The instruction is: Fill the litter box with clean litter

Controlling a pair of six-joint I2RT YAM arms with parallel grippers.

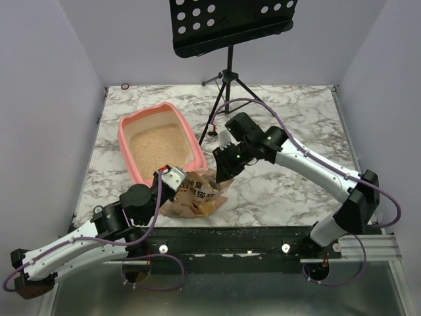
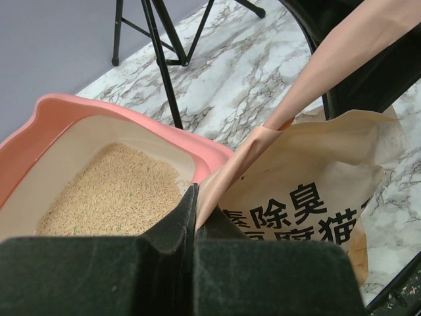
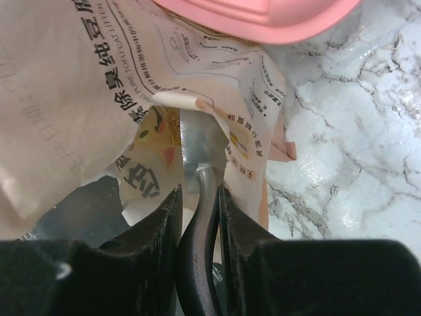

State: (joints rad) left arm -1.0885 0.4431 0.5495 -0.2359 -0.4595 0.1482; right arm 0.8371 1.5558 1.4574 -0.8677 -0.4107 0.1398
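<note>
Two grips: left tool (image 2: 195,203) on bag, right tool (image 3: 199,192) on scoop.

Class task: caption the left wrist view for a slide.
The left gripper pinches the litter bag beside the litter box holding clean litter.

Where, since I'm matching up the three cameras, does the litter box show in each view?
Top: litter box left of centre, just behind the bag.
Left wrist: litter box fills the left half, beside the bag.
Right wrist: only a pink corner of the litter box at the top edge, above the bag.
Shared landmark: the printed bag, seen in all three.
</note>
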